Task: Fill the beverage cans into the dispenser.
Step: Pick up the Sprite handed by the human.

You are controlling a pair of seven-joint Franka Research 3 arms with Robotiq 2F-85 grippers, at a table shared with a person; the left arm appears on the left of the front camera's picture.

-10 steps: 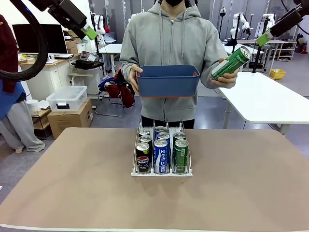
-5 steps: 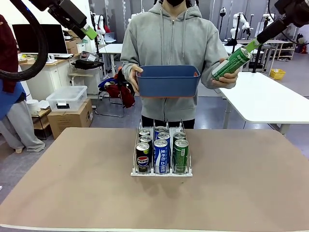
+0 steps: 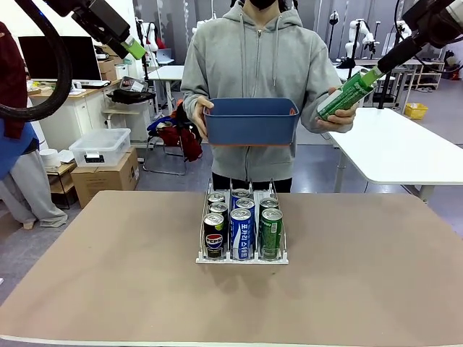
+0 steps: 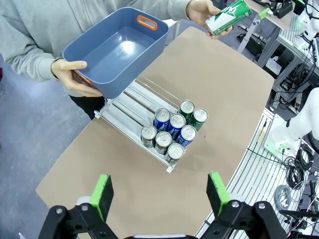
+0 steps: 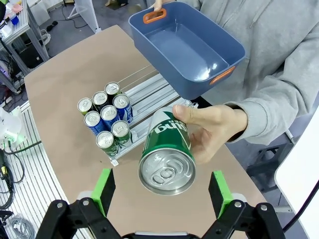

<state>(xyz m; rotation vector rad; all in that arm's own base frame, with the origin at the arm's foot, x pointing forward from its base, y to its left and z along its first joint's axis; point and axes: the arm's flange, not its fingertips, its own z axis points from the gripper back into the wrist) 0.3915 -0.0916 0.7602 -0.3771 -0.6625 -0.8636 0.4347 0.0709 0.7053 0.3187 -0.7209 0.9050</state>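
A green can (image 5: 167,157) is held out by a hand (image 5: 212,130), centred between the spread right claw's (image 5: 163,191) pads. The claw should be pressed together squarely on its body before the hand lets go.

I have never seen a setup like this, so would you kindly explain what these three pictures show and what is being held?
Two robot arms share a table with a person. The front picture looks across at that person, who holds a blue bin and offers a green can. The other pictures come from cameras on each wrist. The right gripper is open, its green pads either side of the offered can, not gripping. The left gripper hangs open above the white dispenser, which holds eight cans.
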